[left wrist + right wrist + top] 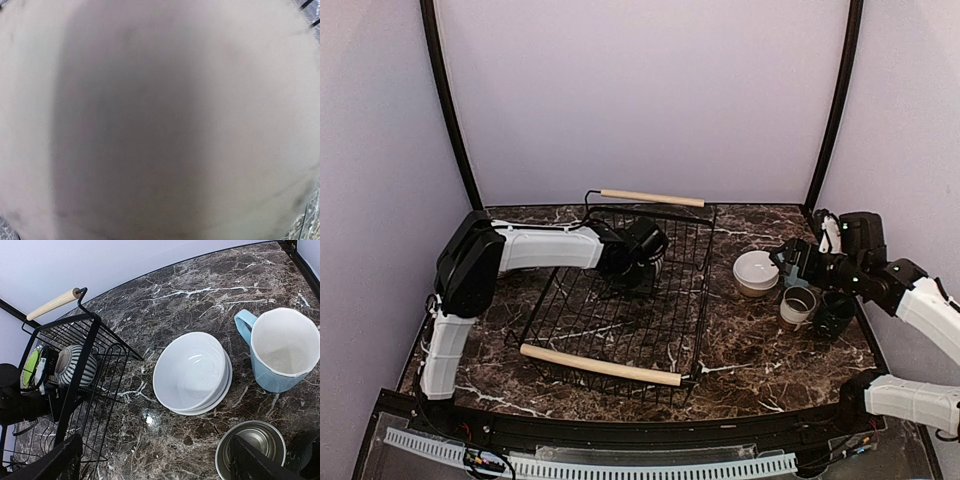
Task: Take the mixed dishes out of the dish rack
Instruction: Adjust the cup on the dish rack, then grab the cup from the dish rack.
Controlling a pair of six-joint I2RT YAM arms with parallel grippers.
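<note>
One dark marble table (770, 355). One black wire rack (620, 320) sits centre-left, w/ 2 wooden handles (602, 365), one near, one far.

On the table right of the rack:
- One stack of white bowls (192, 372), at least 2, nested.
- One light-blue mug (280, 350), right of the bowls.
- One small cup (252, 447), near side of the bowls.
- One dark mug (835, 312), just right of the small cup.

All stand mouth up.

In the rack's far part is one grey-striped bowl (77, 365). L gripper (642, 258) is right at it, but its jaws are hidden, so can't tell if apart or clamped. L wrist view is all blur.

R gripper (155, 462) hovers over the bowls and cups, jaws wide apart, nothing in them.
</note>
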